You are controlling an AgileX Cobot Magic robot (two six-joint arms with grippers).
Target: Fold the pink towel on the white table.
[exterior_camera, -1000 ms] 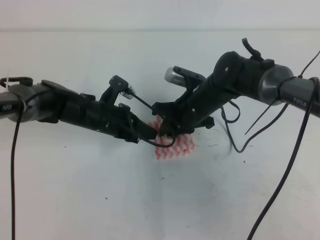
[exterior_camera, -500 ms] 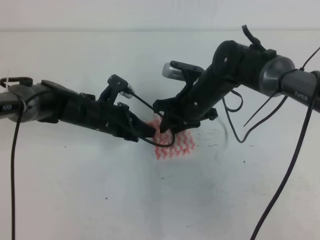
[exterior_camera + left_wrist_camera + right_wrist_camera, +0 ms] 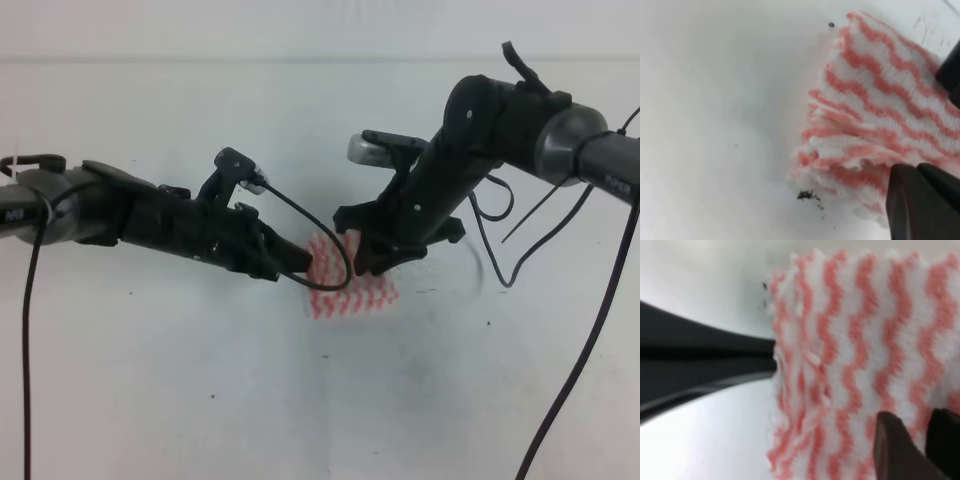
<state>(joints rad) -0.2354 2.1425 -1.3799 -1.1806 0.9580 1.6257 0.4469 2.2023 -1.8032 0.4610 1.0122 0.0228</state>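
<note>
Left tool point(image 3: 300, 262) pinched the pink towel's point(image 3: 350, 290) layered edge, as I saw it. Right tool point(image 3: 372, 262) sat closed against the folded cloth mid-counter point(image 3: 150, 380).

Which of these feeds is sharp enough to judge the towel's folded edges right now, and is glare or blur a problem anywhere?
Left wrist view: layered edge of the pink zigzag-striped towel readable, the dark fingertips blurred. Right wrist view: soft throughout, stripes smeared. High view: sharp, even light, faint shadows on the plain white table, no glare.

text: none legible | left arm point(image 3: 60, 205): blurred white marks | right arm point(image 3: 600, 165): same
</note>
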